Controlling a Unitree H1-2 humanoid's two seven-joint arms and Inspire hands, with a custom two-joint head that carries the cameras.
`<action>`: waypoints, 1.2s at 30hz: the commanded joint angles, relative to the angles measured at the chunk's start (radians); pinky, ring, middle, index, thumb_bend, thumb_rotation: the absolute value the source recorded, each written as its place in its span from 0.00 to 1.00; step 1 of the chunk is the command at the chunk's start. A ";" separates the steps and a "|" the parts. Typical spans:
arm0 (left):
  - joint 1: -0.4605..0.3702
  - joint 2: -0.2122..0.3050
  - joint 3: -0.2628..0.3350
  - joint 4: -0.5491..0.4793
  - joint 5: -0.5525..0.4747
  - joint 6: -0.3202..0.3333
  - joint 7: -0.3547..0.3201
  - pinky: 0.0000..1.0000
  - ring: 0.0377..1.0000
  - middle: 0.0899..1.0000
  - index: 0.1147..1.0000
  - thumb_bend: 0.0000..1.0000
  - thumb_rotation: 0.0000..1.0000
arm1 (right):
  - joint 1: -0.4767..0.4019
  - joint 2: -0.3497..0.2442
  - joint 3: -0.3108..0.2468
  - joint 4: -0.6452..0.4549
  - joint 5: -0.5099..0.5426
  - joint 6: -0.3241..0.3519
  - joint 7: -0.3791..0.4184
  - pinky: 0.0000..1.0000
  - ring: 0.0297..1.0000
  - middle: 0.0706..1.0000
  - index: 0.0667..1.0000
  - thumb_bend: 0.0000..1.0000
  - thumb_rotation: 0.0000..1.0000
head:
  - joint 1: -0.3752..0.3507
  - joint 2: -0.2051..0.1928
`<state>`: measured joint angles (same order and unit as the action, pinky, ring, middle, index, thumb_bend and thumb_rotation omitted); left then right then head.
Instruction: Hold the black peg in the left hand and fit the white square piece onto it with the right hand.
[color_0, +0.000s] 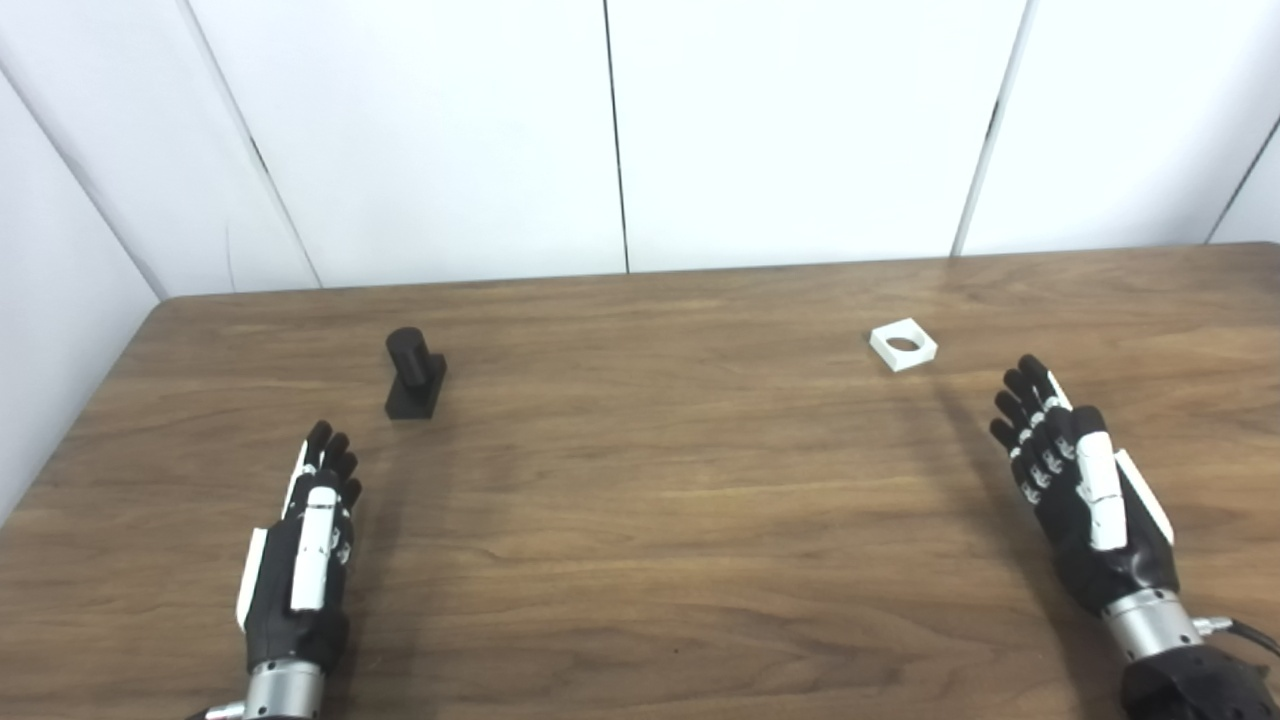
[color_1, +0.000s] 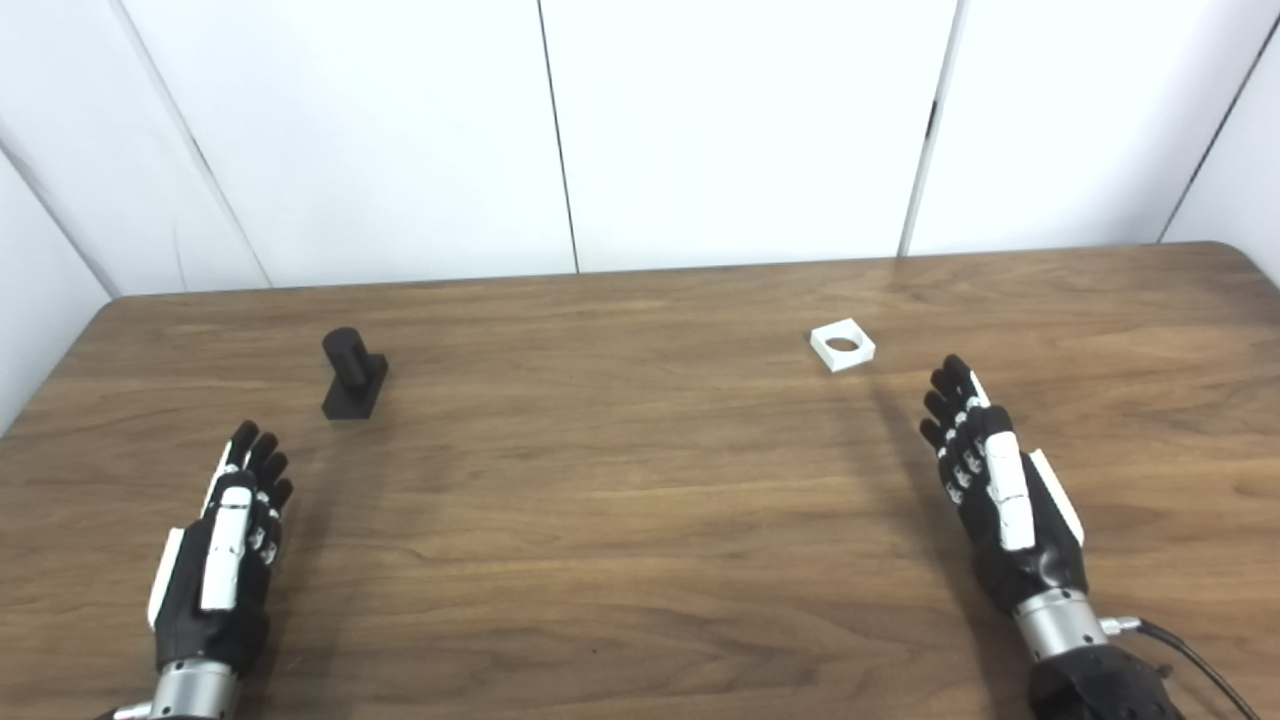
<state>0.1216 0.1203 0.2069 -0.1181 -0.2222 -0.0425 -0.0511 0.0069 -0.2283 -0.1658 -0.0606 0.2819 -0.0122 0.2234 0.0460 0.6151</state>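
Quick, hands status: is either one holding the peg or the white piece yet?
Left hand: open, holding nothing; black peg stands apart on the table.
Right hand: open, holding nothing; white square piece lies untouched beyond it.

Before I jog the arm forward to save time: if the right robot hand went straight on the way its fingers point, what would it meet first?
Probably the white square piece. The right robot hand points toward it, with only bare table between; height is unclear.

Lab test bench: bare wooden table (color_0: 640, 520) enclosed by plain white panel walls (color_0: 800, 130).
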 joint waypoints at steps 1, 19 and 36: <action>0.001 -0.003 -0.010 -0.002 0.007 -0.021 -0.004 1.00 1.00 1.00 1.00 0.32 0.82 | 0.021 0.014 0.008 0.033 0.006 -0.021 0.004 1.00 1.00 1.00 1.00 0.52 1.00 | 0.001 0.001; -0.011 0.000 -0.037 -0.161 0.189 0.112 0.088 1.00 1.00 1.00 0.98 0.41 0.70 | 0.017 0.016 0.016 0.044 0.004 -0.022 0.008 1.00 1.00 1.00 1.00 0.52 1.00 | 0.017 -0.001; -0.079 -0.005 -0.122 -0.229 0.776 0.336 0.245 1.00 1.00 0.98 0.89 0.54 0.48 | 0.014 0.019 0.018 0.052 -0.011 -0.019 0.001 1.00 1.00 1.00 1.00 0.57 1.00 | 0.019 -0.007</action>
<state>0.0868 0.1080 0.0905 -0.3233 0.4905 0.2928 0.1558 0.0010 -0.2285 -0.1570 -0.0551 0.2666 -0.0117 0.2245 0.0644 0.6075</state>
